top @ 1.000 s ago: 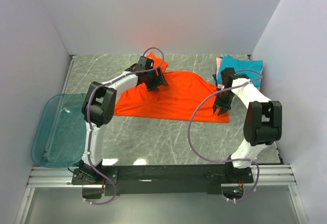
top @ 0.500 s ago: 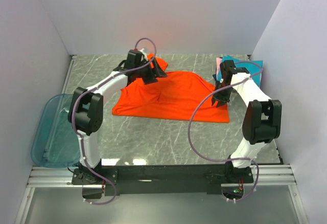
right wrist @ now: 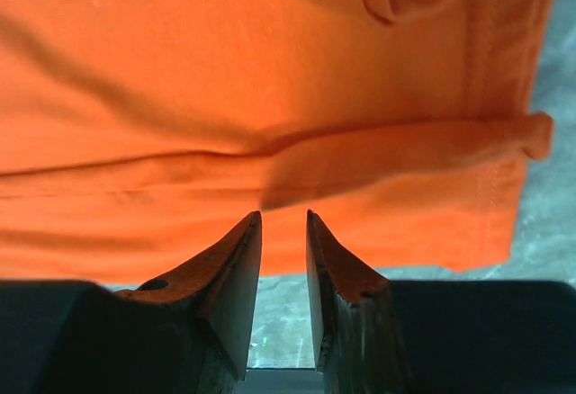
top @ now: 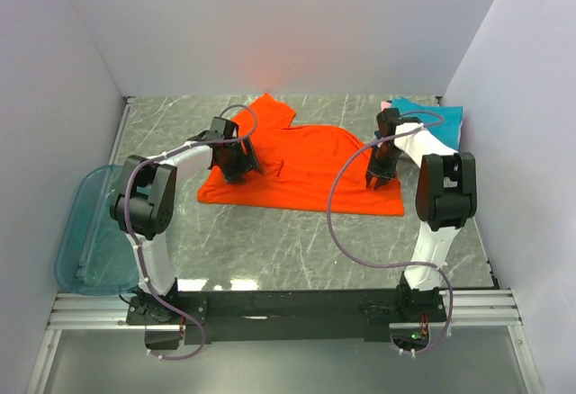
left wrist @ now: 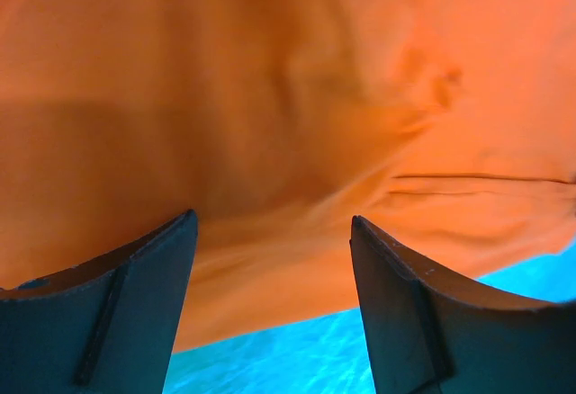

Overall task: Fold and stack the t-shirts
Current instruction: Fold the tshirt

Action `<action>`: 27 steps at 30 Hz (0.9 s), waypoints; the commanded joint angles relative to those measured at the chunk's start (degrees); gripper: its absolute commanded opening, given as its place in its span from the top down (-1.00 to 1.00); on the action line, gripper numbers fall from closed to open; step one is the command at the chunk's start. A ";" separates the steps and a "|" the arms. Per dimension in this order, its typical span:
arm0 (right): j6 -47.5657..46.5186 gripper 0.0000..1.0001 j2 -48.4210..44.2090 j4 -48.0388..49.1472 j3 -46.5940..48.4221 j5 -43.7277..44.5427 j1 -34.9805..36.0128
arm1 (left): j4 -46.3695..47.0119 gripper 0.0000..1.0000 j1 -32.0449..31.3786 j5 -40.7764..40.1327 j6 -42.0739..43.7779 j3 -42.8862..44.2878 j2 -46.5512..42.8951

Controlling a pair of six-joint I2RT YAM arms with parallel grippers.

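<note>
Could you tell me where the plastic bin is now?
In the top view, the plastic bin sits at the table's left edge, beside the left arm, apart from the orange shirt.

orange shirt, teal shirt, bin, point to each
orange shirt [top: 306,165], top view, middle of its body
teal shirt [top: 427,108], top view, near its far edge
bin [top: 90,232], top view, its bare floor

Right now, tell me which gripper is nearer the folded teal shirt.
Right. The right gripper hangs over the orange shirt's right edge, close beside the folded teal shirt; the left gripper is over the orange shirt's left side, much farther away.
</note>
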 commanded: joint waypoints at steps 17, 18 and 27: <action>-0.32 0.35 0.70 3.12 -10.30 0.84 1.33 | -1.47 -0.49 0.88 -5.47 3.01 -11.66 -7.24; -0.14 0.35 0.17 2.77 -11.10 0.93 1.42 | -1.91 -0.48 0.88 -5.82 2.74 -12.37 -7.86; 3.11 0.35 -7.74 2.06 -21.30 -0.56 2.38 | -4.81 -0.49 0.79 -7.93 -0.60 -22.39 -16.91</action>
